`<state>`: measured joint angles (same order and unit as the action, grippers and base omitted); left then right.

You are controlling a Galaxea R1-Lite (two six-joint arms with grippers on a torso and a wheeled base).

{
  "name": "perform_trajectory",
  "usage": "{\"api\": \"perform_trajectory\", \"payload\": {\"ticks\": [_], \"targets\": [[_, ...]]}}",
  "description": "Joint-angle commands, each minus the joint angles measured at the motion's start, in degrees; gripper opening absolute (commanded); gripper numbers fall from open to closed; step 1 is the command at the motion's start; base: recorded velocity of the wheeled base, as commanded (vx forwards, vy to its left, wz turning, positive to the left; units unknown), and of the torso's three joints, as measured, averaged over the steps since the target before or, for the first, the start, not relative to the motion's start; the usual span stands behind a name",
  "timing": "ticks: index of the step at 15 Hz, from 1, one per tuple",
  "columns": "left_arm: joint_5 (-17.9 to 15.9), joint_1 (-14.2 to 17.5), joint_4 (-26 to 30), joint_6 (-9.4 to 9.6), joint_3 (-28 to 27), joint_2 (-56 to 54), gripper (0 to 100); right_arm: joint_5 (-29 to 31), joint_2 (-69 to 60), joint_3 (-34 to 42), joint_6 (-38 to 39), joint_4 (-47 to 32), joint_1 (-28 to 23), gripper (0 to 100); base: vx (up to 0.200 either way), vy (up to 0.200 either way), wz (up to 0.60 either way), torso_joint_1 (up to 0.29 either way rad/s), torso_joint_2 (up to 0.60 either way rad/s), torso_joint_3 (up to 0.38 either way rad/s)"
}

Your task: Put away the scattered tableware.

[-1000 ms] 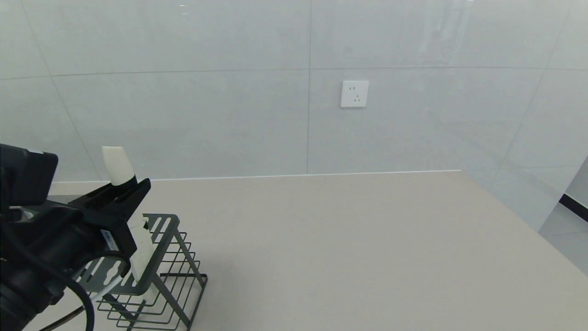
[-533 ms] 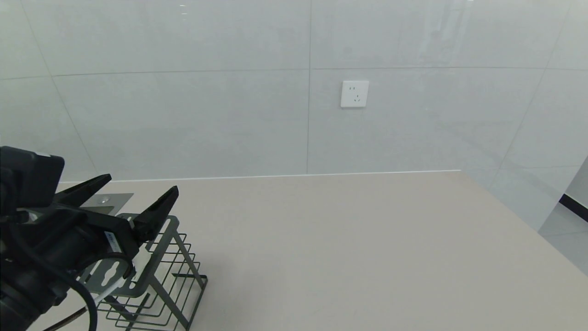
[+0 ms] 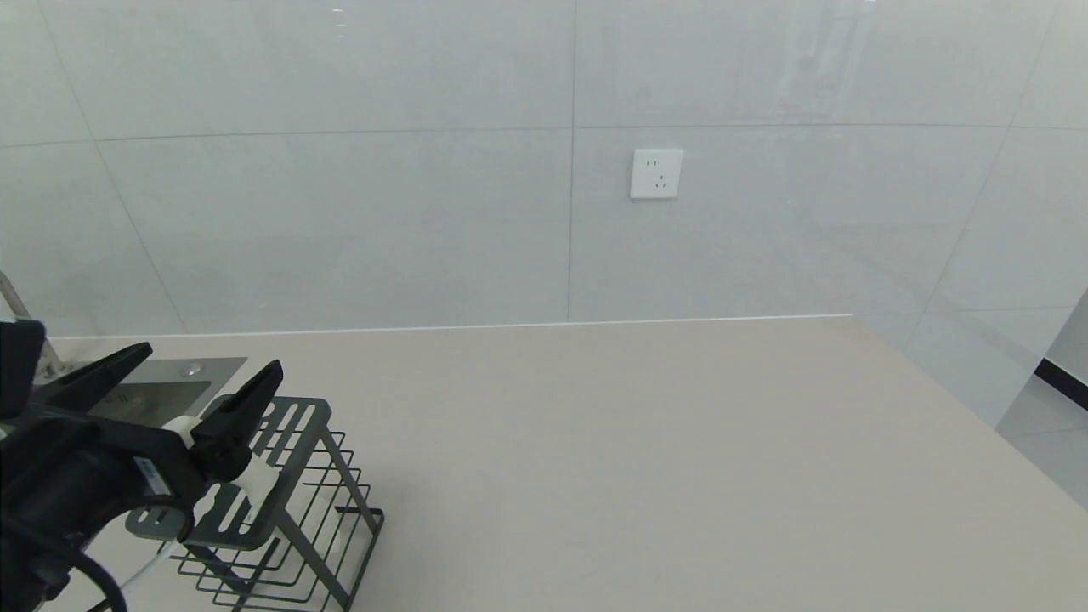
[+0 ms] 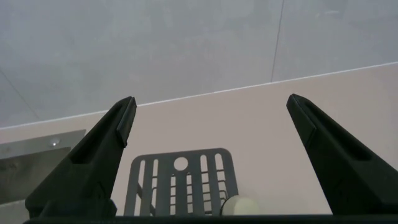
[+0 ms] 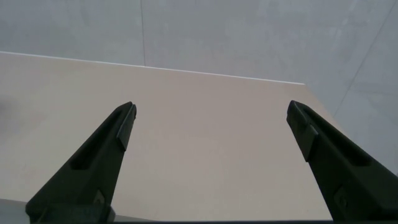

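— Pale grey tiles make up the wall [image 3: 340,212] behind your beige counter [image 3: 637,467], with a white socket [image 3: 656,173] set in it to the right of the middle.

— And my left gripper?

— Your left gripper [image 3: 210,358] hangs at the counter's near left corner, right over the dark wire rack [image 3: 293,421]. Its jaws are spread wide and nothing sits between them. The left wrist view has both black fingers [image 4: 93,155] splayed to either side of the rack's slotted top [image 4: 180,180].

— Where is the tableware?

— You can see a white utensil lying on the rack's slotted top, below the gripper's right-hand finger. From the wrist camera its rounded end [image 4: 239,205] shows just beside the slots. What kind of utensil it is, you cannot tell from here; its middle is hidden behind the finger.

— Is the finger touching it?

— It overlaps the utensil in the head view, but contact cannot be judged.

— Right side?

— Your right gripper [image 5: 211,107] is also wide apart and holds nothing, with bare counter beneath it.

— Anything close by?

— A steel sink [image 3: 161,395] lies just left of the rack.
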<state>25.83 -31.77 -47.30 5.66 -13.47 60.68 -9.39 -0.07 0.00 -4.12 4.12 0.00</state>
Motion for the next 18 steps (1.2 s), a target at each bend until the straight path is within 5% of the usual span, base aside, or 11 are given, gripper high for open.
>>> {"api": "perform_trajectory", "payload": {"ticks": [1,5,8,10,11,14,15,17,18], "targets": [[-0.08,0.39,-0.07,0.14,1.52,-4.61,100,-0.02,0.07,0.00,-0.01,0.01,0.00,100,0.000,0.000,0.00,0.000,0.00,0.000],[0.27,-0.05,0.01,1.99,0.73,-10.59,100,-0.02,0.07,0.00,0.17,0.01,0.00,100,0.000,0.000,0.00,0.000,0.00,0.000],[0.62,-0.05,1.33,5.68,-0.33,-16.74,100,-0.02,0.07,0.00,0.17,-0.08,0.00,100,0.000,0.000,0.00,0.000,0.00,0.000],[0.36,0.22,1.51,10.60,-0.33,-22.01,100,-0.11,0.07,0.00,0.25,-0.08,0.00,100,0.000,0.000,0.00,0.000,0.00,0.000],[0.36,0.39,1.51,14.03,-0.33,-25.09,100,-0.11,0.07,0.00,0.25,-0.08,0.00,100,0.000,0.000,0.00,0.000,0.00,0.000],[0.62,1.97,2.39,33.02,-4.63,-36.08,100,-0.37,0.07,0.00,0.34,-0.17,0.00,100,0.000,0.000,0.00,0.000,0.00,0.000],[0.62,3.29,3.35,33.19,-5.95,-36.78,100,-0.46,0.07,0.00,0.34,-0.17,0.00,100,0.000,0.000,0.00,0.000,0.00,0.000],[-0.34,21.31,25.59,30.12,-24.85,-43.28,100,-0.98,0.07,0.00,0.08,-0.17,0.00,100,0.000,0.000,0.00,0.000,0.00,0.000],[-1.57,27.46,32.62,26.86,-28.19,-46.18,100,-1.07,0.07,0.00,0.17,-0.17,0.00,100,0.000,0.000,0.00,0.000,0.00,0.000]]}}
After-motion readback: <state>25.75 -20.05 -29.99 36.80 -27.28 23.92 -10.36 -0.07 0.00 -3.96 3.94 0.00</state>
